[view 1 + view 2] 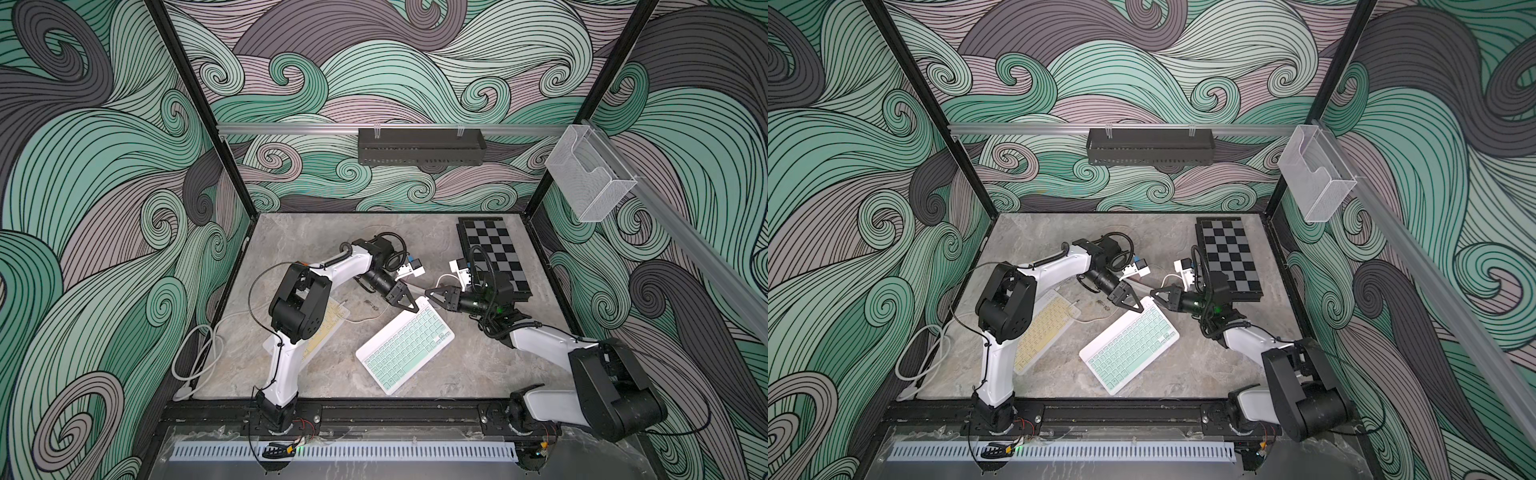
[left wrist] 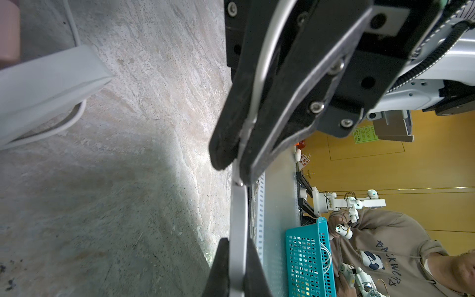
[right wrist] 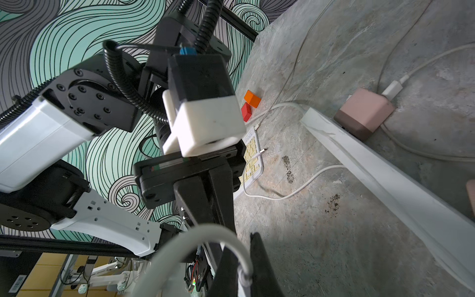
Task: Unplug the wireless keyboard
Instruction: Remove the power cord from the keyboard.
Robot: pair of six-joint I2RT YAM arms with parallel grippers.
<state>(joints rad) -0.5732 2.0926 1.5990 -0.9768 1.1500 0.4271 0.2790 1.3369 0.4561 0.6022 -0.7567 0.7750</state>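
Overhead, mint keyboard point(image 1: 405, 349): in both top views it lies askew on the marble surface point(image 1: 478, 365), between the arms, its far corner at the claw tips.
Left claw point(image 1: 414, 308): tip over that far corner.
Right claw point(image 1: 429, 292): tip just beside the same corner, facing the left claw.
Yellow keyboard point(image 1: 1044, 328): partly under the left arm, apart from the mint one.
Chessboard point(image 1: 494, 253): far right, behind the right arm.
Left wrist, right claw: clamped shut on a white cable point(image 2: 257, 82) near its plug.
Left wrist, pale strip point(image 2: 237, 213): runs from that plug to the left claw, whose fingers point(image 2: 218, 272) are closed, pinching it from both sides. Whether it is the mint keyboard's rim cannot be told.
Right wrist, pink charger point(image 3: 365, 113): touching a white bar point(image 3: 385, 185), a white plug seated in it.
Right wrist, looped cable point(image 3: 205, 228): arcs down between the right claw's fingers.
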